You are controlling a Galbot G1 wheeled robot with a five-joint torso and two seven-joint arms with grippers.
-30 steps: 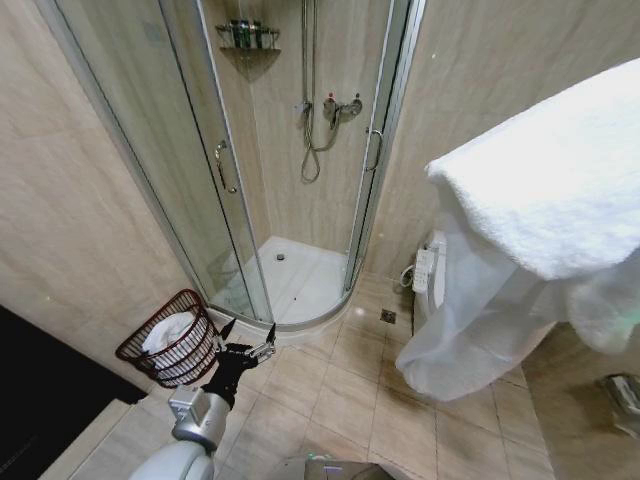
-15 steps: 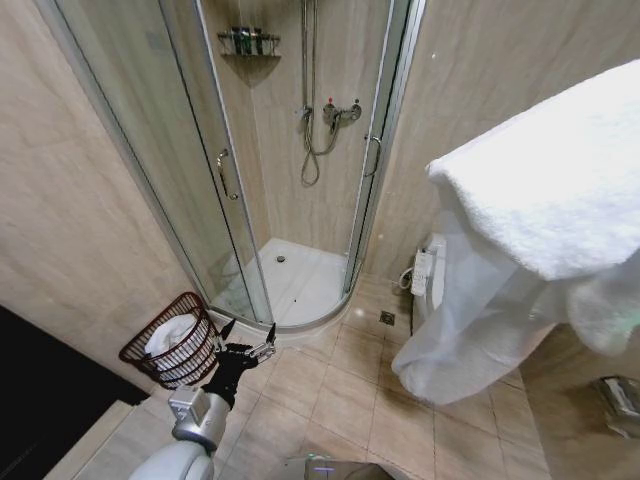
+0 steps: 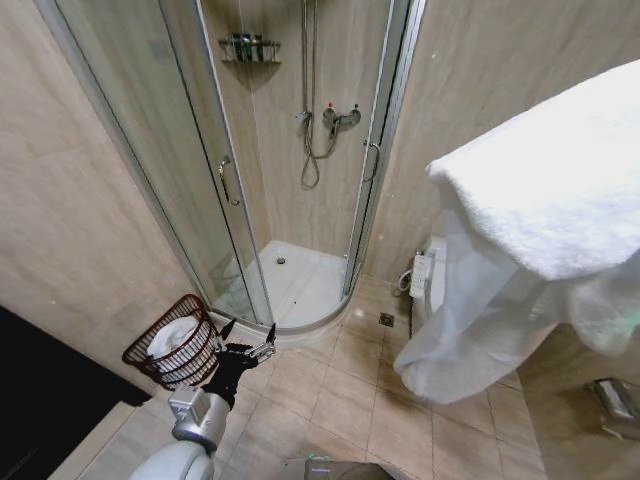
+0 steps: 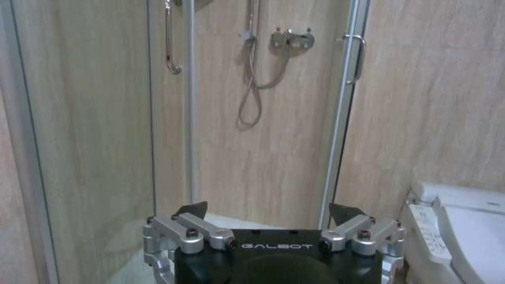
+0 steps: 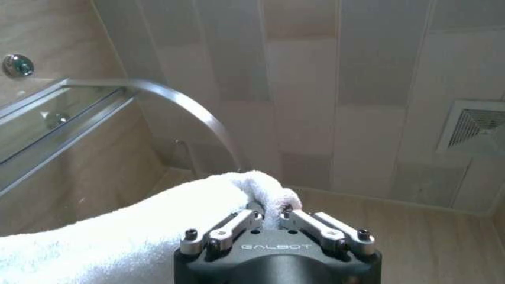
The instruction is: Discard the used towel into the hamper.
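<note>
A large white towel hangs close in front of the head camera on the right, its thin lower part drooping toward the floor. In the right wrist view, my right gripper is shut on a fold of this towel. The hamper, a small round red-brown basket, stands on the floor at lower left beside the shower, with white cloth inside it. My left gripper hovers open and holds nothing, just right of the hamper; the left wrist view shows the left gripper facing the shower.
A curved glass shower enclosure with a white tray fills the middle. A toilet stands partly behind the towel. A floor drain sits near it. Tiled floor lies open between hamper and toilet.
The whole head view has shifted slightly, so the camera moved. The towel's hanging lower end has swayed a little. Both grippers keep their states.
</note>
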